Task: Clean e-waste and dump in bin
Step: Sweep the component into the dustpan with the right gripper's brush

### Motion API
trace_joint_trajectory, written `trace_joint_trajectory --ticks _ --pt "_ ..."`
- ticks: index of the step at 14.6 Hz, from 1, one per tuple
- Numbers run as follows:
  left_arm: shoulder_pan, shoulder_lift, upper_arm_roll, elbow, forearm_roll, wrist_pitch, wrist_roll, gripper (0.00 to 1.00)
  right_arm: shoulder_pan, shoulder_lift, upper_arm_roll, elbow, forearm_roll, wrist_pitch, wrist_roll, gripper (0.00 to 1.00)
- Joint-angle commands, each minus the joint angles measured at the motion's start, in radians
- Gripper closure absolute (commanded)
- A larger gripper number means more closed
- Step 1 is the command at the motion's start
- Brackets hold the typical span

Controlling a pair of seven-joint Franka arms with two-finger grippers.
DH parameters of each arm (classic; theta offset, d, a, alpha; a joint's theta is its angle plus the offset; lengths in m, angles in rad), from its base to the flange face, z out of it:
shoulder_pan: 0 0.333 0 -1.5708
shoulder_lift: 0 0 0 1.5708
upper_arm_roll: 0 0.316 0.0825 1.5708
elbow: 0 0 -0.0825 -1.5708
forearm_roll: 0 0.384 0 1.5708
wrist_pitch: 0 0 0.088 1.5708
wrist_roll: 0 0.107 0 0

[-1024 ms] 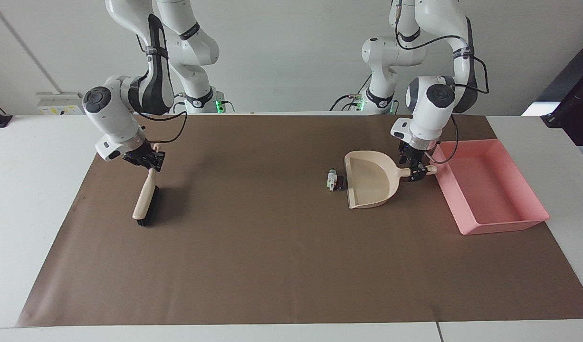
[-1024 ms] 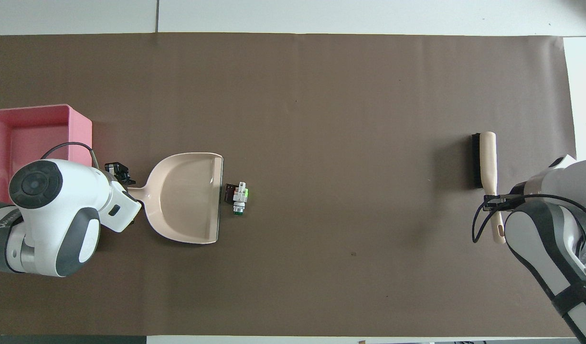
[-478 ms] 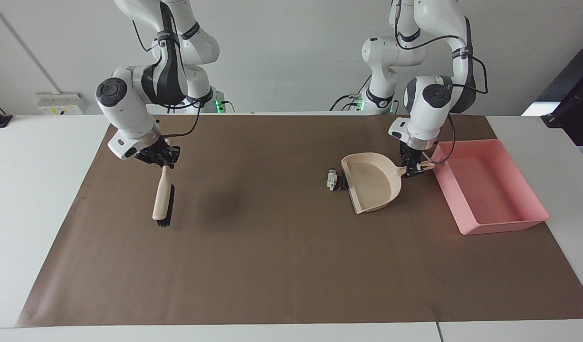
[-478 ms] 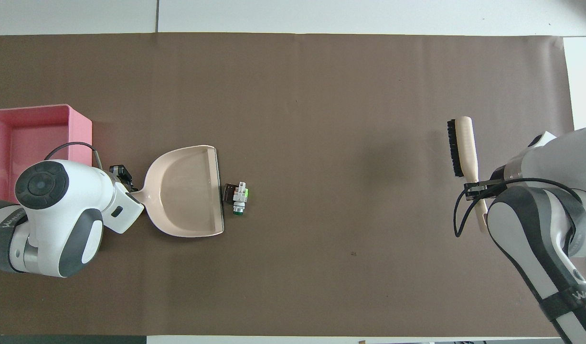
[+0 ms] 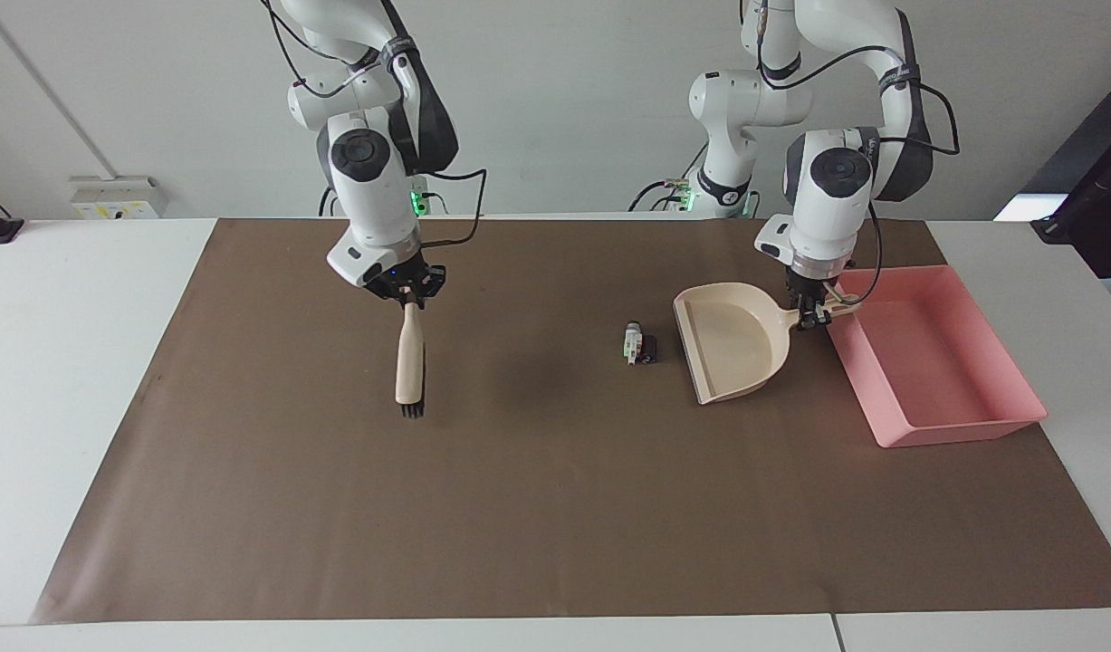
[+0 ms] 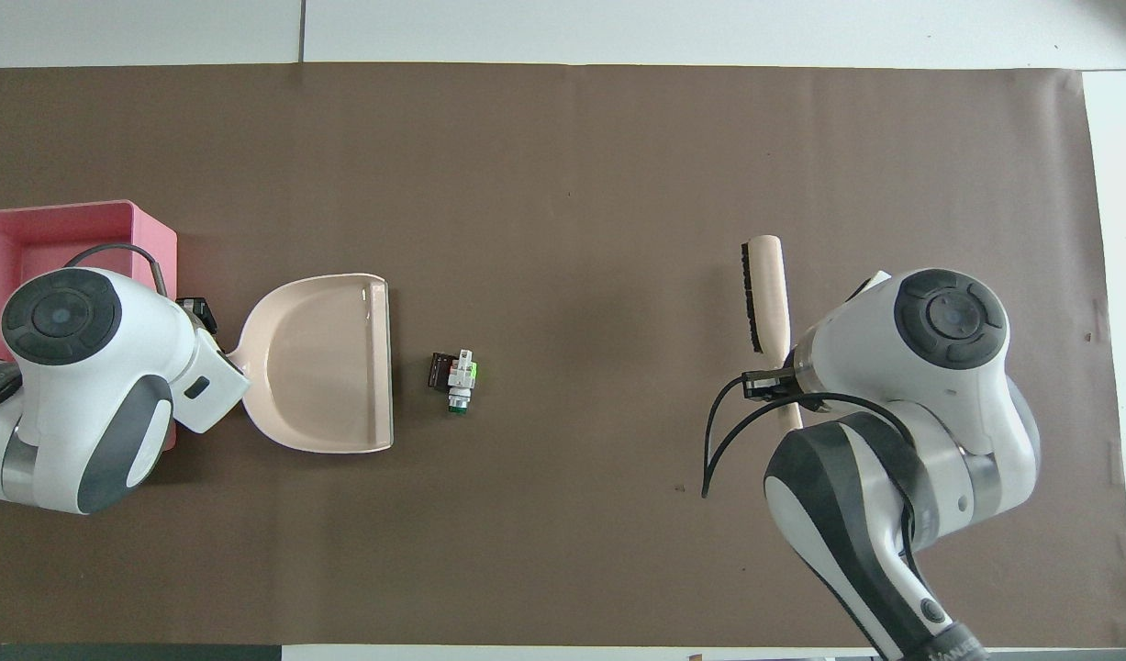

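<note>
Pink plastic, shallow and low-walled, the bin (image 5: 935,358) lies with nothing in it at the left arm's end of the brown paper mat (image 5: 555,507). Beside it, the left gripper (image 5: 813,312) clamps the handle of the smooth beige dustpan (image 5: 732,349), its scoop bare. The e-waste (image 5: 638,344), a white cylinder and black block, rests on the mat just apart from the pan's mouth. The right gripper (image 5: 410,294) grips a beige, black-bristled brush (image 5: 410,362) over the mat.

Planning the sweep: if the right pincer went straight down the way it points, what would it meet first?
Likely the brown mat: the right pincer points down, holding the brush bristles-down above bare mat.
</note>
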Motion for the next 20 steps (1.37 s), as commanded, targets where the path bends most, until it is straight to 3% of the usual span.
trace_joint_trajectory --ticks 1,8,12,20 --pt "-0.048 0.001 0.006 0.002 0.05 -0.025 -0.001 1.0 0.107 0.041 -0.005 0.035 0.004 0.028 0.083 1.0" --pt "-0.104 0.031 0.006 -0.025 0.064 -0.022 -0.052 1.0 0.328 0.183 0.001 0.207 0.047 0.028 0.337 1.0" --pt "-0.104 0.03 0.006 -0.032 0.064 -0.022 -0.055 1.0 0.427 0.34 0.001 0.372 0.069 0.014 0.427 1.0" --pt "-0.104 0.024 0.006 -0.039 0.064 -0.03 -0.054 1.0 0.438 0.461 0.038 0.455 0.104 -0.015 0.426 1.0"
